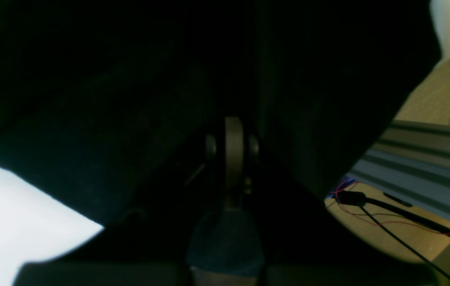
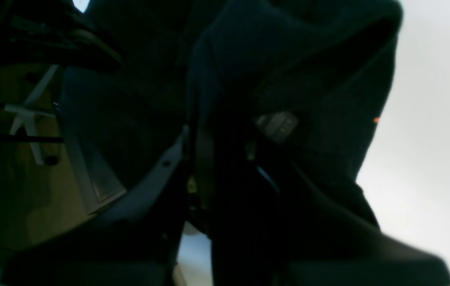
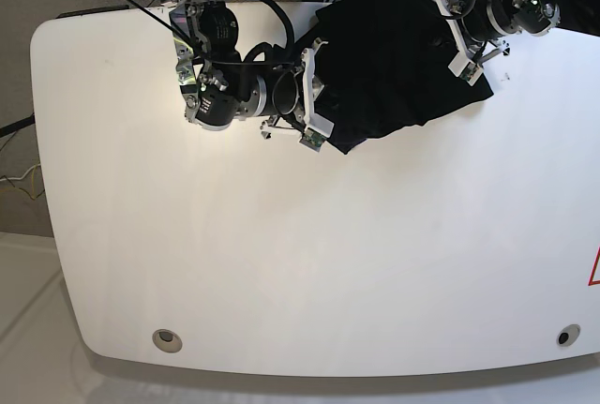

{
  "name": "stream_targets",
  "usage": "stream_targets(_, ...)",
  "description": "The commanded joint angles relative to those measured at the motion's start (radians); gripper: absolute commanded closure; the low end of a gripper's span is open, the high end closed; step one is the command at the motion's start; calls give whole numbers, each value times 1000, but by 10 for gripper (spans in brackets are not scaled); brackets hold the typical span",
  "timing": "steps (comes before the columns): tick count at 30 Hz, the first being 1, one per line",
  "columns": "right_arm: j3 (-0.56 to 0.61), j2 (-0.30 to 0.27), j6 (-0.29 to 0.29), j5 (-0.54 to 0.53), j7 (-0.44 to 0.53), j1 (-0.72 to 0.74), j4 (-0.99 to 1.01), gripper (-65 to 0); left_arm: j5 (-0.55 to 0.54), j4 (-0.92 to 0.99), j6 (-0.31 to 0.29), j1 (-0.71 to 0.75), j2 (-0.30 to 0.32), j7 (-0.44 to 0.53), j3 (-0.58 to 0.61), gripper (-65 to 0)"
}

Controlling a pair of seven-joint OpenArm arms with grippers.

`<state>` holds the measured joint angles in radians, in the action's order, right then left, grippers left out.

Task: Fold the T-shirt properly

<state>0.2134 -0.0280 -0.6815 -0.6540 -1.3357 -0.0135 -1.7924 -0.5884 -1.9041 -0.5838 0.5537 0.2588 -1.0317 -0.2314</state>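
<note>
1. The T-shirt (image 3: 398, 67) is being held between both closed grippers, left gripper (image 3: 466, 55) and right gripper (image 3: 314, 104), each clamped on cloth.
2. A fold is judged underway; next, the held edges need carrying across together.

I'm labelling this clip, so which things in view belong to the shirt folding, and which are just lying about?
Part of the job:
- T-shirt, bunched at the table's far edge
- left pincer, shut on the shirt
- right pincer, at the shirt's other side

Just there:
- white table
- black cable and thin red wires on the wooden surface beyond it
</note>
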Motion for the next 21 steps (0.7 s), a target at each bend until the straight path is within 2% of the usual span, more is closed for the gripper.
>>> stream_targets(1, -1, 3, -5, -19, 22, 14, -19, 0, 6, -7, 0, -11, 9, 9, -6, 0)
stream_targets(14, -1, 4, -4, -19, 22, 13, -19, 0, 232, 2, 0, -139, -57, 9, -1, 0)
stream_targets(21, -4, 4, -4, -17, 23, 13, -19, 0, 247, 45, -3, -200, -60, 9, 2, 0)
